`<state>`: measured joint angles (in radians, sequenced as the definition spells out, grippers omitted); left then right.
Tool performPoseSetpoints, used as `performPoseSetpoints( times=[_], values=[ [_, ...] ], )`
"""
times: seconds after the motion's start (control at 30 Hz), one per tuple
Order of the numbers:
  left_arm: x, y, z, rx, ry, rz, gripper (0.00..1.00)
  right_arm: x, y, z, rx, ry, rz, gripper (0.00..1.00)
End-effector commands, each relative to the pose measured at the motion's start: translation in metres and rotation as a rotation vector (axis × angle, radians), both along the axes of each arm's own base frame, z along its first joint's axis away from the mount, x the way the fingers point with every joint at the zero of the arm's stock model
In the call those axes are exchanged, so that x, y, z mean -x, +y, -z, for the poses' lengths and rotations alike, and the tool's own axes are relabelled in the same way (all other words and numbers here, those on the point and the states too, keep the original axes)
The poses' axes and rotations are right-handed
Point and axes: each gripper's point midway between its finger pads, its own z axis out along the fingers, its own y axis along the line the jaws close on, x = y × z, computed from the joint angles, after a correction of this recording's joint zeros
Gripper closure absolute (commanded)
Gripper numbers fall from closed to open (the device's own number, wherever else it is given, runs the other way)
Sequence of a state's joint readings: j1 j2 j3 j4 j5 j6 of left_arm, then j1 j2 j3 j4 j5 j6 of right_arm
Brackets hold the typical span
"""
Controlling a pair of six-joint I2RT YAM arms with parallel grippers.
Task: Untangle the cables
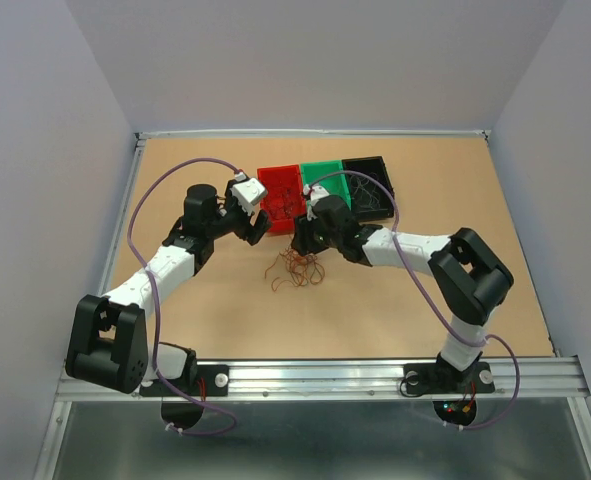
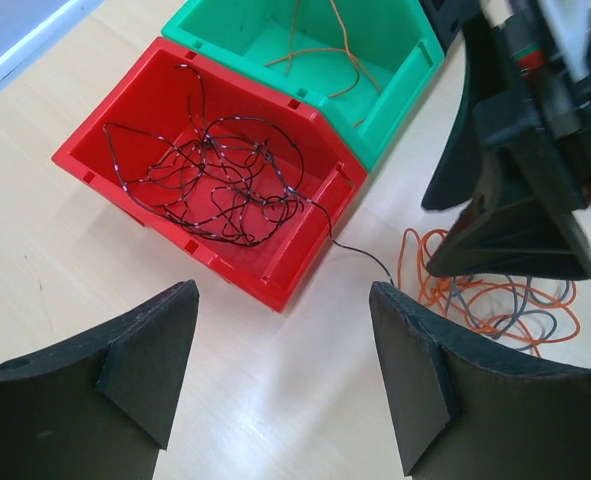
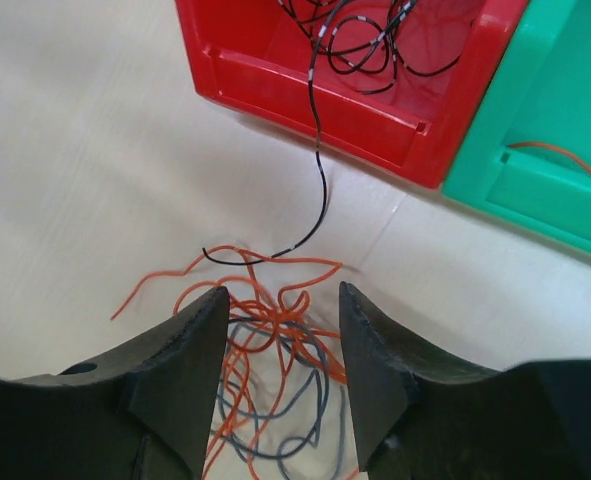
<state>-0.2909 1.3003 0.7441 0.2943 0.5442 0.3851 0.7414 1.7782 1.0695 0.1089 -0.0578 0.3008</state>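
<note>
You have nothing to read here: no text, label, brand or number shows legibly in any of the three views. On the right arm's base (image 1: 457,405) a few tiny red and green dots glow, perhaps status lights, but they are too small to make out as signs.

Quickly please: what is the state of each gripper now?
Left gripper: open, empty.
Right gripper: open, astride the orange wires, not gripping.
</note>
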Motion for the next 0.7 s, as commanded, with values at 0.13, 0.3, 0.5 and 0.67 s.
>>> performPoseSetpoints(
  times=[0.13,0.3,0.5,0.67],
  values=[
    [-0.001,-0.002,-0.007,0.002,-0.039,0.020,0.20,0.005,0.036,-0.033,-0.121,-0.036,-0.136,0.96],
    [0.011,-0.011,-0.007,0.012,-0.038,0.103,0.20,0.040,0.035,-0.088,-0.225,-0.088,-0.237,0.99],
    [0.026,-0.017,-0.021,0.042,-0.095,0.173,0.19,0.085,0.009,-0.182,-0.364,-0.217,-0.290,0.99],
    [0.050,-0.027,-0.043,0.098,-0.149,0.281,0.19,0.112,-0.013,-0.255,-0.485,-0.322,-0.306,0.99]
  ],
)
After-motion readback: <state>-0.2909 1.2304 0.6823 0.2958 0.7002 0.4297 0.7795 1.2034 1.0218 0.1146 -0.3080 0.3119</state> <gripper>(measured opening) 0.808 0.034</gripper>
